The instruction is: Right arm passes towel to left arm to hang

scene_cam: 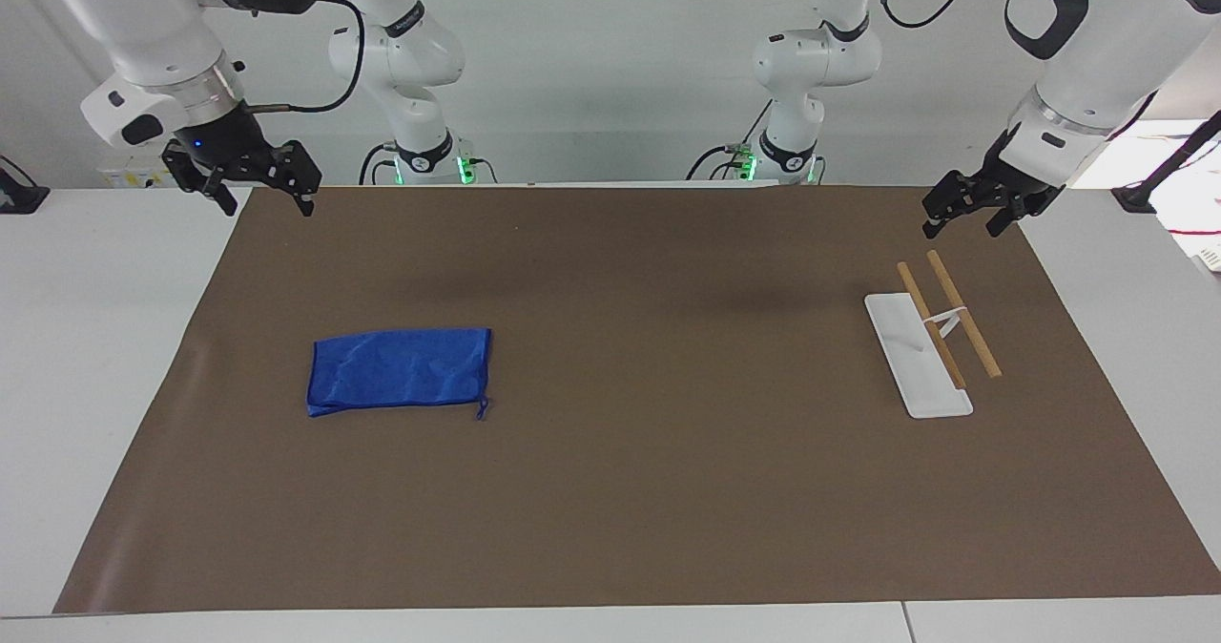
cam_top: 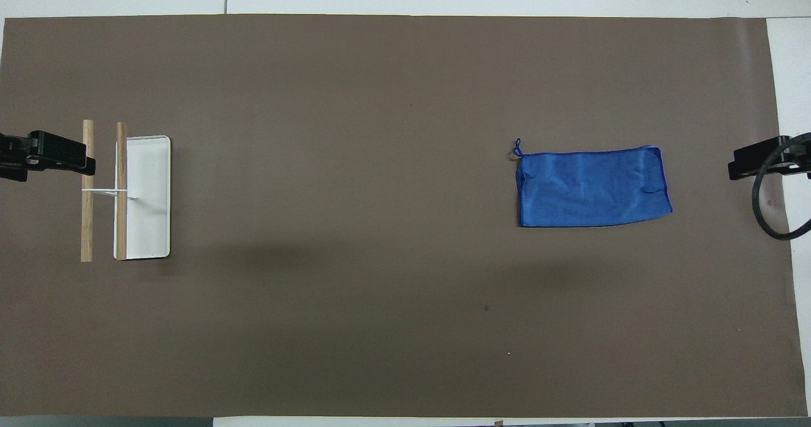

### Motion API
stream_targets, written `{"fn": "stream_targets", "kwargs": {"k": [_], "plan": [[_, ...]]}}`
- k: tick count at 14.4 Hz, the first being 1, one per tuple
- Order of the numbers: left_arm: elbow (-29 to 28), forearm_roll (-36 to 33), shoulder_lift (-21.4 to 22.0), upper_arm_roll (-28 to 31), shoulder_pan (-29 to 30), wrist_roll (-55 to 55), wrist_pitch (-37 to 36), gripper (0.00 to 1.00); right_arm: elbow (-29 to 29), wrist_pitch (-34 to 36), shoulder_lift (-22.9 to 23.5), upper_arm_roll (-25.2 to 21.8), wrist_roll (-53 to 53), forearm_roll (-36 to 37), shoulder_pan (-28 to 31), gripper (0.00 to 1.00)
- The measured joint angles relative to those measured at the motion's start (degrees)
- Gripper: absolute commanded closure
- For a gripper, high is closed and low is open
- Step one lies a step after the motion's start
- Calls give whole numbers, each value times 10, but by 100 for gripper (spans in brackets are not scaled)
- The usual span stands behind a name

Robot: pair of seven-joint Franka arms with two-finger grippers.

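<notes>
Towel (scene_cam: 399, 372) lies flat on the brown mat (scene_cam: 610, 490) that covers the table, toward the right arm's end and about midway between the mat's edge nearest the robots and its opposite edge. Its short cord (scene_cam: 482, 406) trails from the corner that points toward the table's middle and away from the robots. Nothing touches it.

The right hand (scene_cam: 256, 185) hangs in the air over the middle of the mat's short edge at the right arm's end, fingers spread wide and empty. The left hand (scene_cam: 975, 206) hangs over the middle of the short edge at the left arm's end, also wide and empty, and waits there. Near it on the mat stands the rack (scene_cam: 918, 355): a white base with two wooden rails (scene_cam: 963, 313) held up on a thin white bracket.

The step in hand appears to be the first pick, not yet begun. To do it well, the right hand should come down over one short edge of the towel, probably the one toward the table's middle, and pinch the hem. That would let the cloth hang long and leave a free edge for the left hand to take. A pinch in the middle would likely bunch the thin cloth and make the handover and the draping over a rail harder.
</notes>
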State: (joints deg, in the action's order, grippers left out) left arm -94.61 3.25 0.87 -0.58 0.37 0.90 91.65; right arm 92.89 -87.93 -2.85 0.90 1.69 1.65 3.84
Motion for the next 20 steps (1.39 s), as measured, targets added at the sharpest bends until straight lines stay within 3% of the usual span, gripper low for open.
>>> {"fn": "stream_targets", "kwargs": {"k": [13,20], "plan": [[0,0,0,0,0,0,0,0,26,-34,-2,1,-1,-1,1,0],[0,0,0,0,0,0,0,0,166,-214,-39,0,-1,-1,3,0]]}}
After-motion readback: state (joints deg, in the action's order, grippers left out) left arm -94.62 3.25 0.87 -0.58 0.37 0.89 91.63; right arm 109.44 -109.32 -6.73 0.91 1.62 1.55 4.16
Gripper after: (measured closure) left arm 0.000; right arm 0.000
